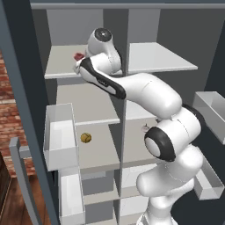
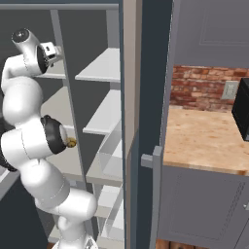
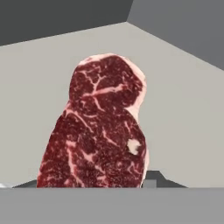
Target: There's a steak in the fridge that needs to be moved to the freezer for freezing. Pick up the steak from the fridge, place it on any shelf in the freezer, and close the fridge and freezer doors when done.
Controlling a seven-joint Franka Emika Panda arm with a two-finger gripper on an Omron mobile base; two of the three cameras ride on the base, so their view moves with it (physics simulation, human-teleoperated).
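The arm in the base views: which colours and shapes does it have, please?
The arm has glossy white, rounded, thick segments with dark bands at its joints and round dark end caps with grey centres. A black stripe runs along the forearm. The gripper is a small white block. No cables show.

— Are you reading any text, label or number anywhere?
— No, nothing readable is showing in any view: no brand, no sign, no digits.
— So no surface is carrying writing?
— None that I am making out.
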